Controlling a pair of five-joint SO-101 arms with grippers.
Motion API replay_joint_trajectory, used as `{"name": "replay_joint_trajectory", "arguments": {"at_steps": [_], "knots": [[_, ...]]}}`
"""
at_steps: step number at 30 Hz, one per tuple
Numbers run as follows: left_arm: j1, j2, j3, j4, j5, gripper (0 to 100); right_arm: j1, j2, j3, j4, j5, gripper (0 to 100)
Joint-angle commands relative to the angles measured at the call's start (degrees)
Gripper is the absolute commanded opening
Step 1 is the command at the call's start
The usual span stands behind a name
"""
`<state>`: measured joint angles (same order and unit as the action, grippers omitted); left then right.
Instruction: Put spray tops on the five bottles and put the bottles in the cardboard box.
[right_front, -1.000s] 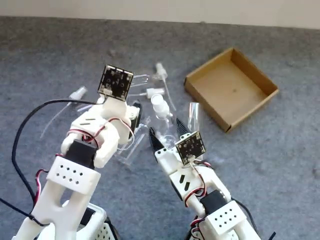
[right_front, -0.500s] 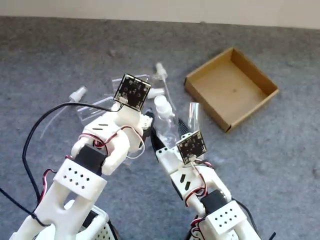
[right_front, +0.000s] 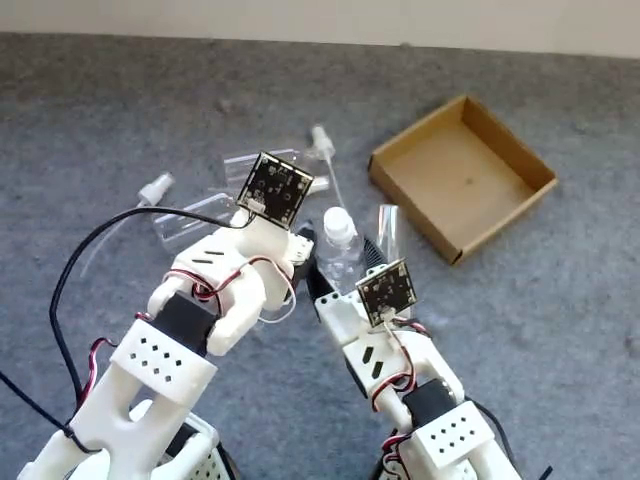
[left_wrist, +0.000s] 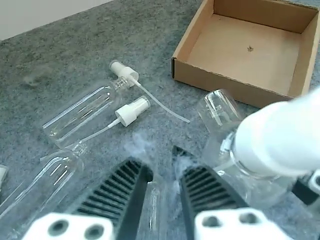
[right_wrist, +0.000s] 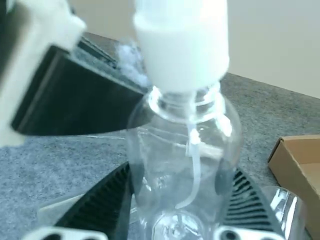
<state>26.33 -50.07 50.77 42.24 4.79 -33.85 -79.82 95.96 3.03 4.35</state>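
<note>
Right wrist view shows the right gripper (right_wrist: 180, 175) squeezed around the fat body, a good spot to hold, of a clear bottle (right_wrist: 182, 145) standing upright with its white spray top (right_wrist: 180, 45) on, which looks light and slippery, while the left gripper (left_wrist: 160, 162) sits a little open beside it.

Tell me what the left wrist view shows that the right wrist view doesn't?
Left wrist view adds: loose spray tops, bottles lying on the table, and the box's floor. Right wrist view adds: the right tool clamped around the capped bottle, with its tube inside. Both share: that bottle, part of the box, and the left tool.
</note>
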Motion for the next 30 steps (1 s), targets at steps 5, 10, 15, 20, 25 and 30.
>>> {"name": "replay_joint_trajectory", "arguments": {"at_steps": [5,10,15,20,25,30], "knots": [[0.7,-9.7,-1.3,0.6,-0.6,5,0.2,-0.7,6.0,0.2,0.8,17.0],[-2.4,-19.6,-1.0,7.4,-0.6,5,3.3,-0.7,6.0,0.2,0.8,17.0],[-8.1,-24.7,0.6,13.0,-0.6,5,6.2,-0.7,5.8,0.2,0.8,17.0],[-9.5,-28.5,11.5,11.7,-0.6,5,15.9,-0.7,4.1,0.2,0.5,17.0],[-9.5,-34.3,21.8,3.7,-0.4,5,23.5,-0.4,-2.8,2.8,0.5,17.0],[-9.5,-40.7,28.2,2.6,-0.4,5,25.8,-0.3,-12.7,8.1,0.9,17.0]]}}
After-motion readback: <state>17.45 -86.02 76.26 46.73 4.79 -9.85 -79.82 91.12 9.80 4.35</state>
